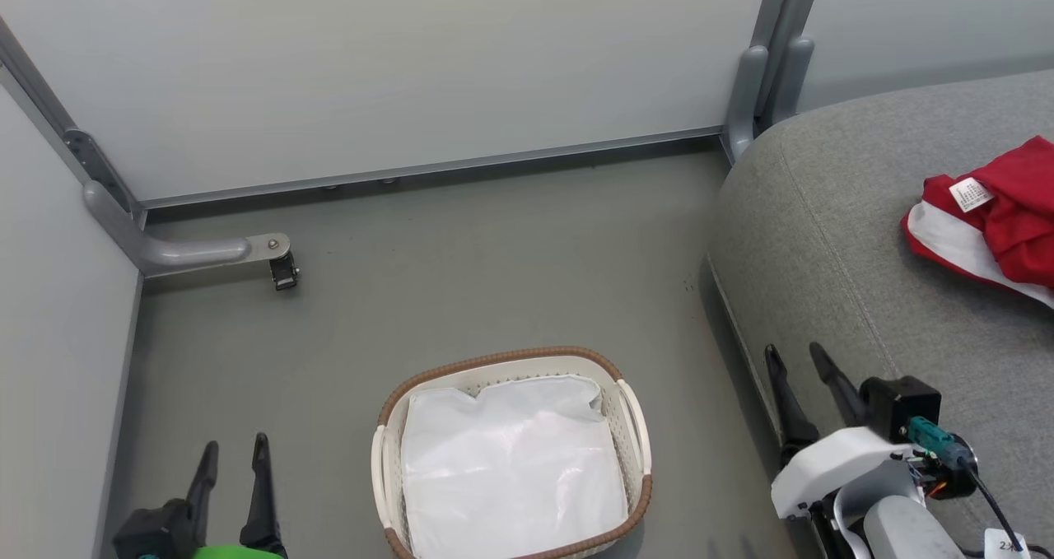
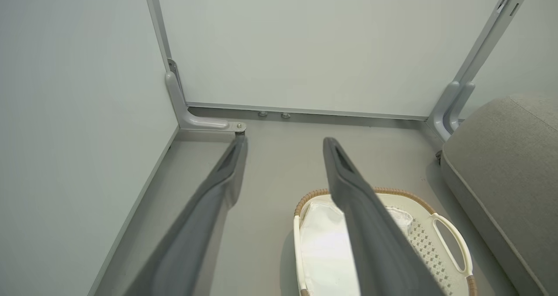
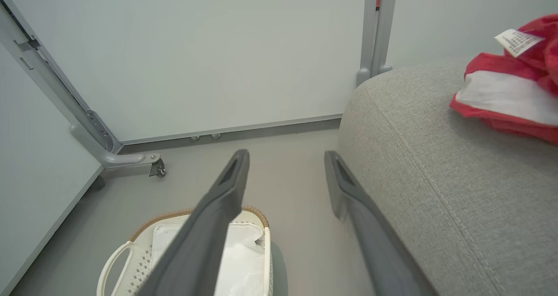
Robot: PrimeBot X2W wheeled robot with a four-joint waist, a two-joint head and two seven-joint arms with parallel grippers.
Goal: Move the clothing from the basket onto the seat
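Basket (image 1: 502, 355) on the floor, near centre. It holds a white liner (image 1: 510, 468), with no red cloth showing in it. Clothing (image 1: 1000, 213) lies heaped on the seat (image 1: 823, 238) at far right: red, a white panel, a label. The frame edge cuts the pile, so the pieces can't be counted. Left fingers (image 1: 236, 445) spread apart, empty, left of the basket. Right fingers (image 1: 793, 350) spread apart, empty, beside the seat's front edge. Judgement: transfer looks complete.
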